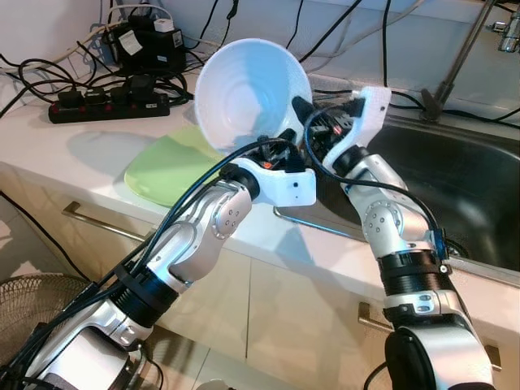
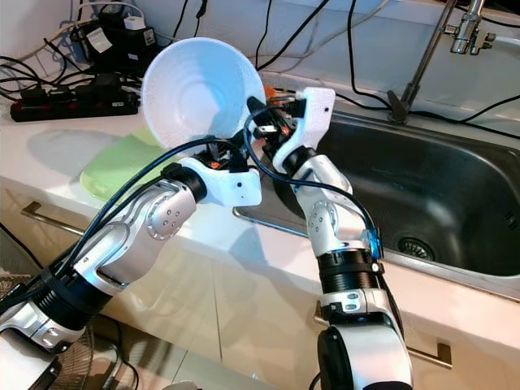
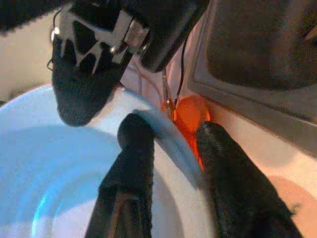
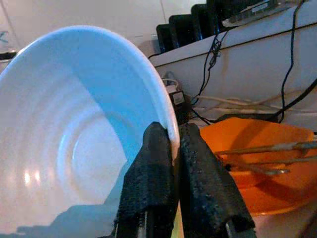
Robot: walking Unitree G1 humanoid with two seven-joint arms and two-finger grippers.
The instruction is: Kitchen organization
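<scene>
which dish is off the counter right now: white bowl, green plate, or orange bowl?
The white bowl: tilted in the air, its rim pinched by the right claw and left claw. The green plate lies flat on the counter; the orange bowl sits behind.

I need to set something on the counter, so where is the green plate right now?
The green plate lies flat on the counter, on the robot's left, below the white bowl and in front of the black power strip.

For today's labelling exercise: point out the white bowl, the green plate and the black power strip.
white bowl (image 1: pixel 244 93), left eye view, middle of its inside.
green plate (image 1: pixel 166 166), left eye view, its bare centre.
black power strip (image 1: pixel 110 106), left eye view, top of its body.
</scene>
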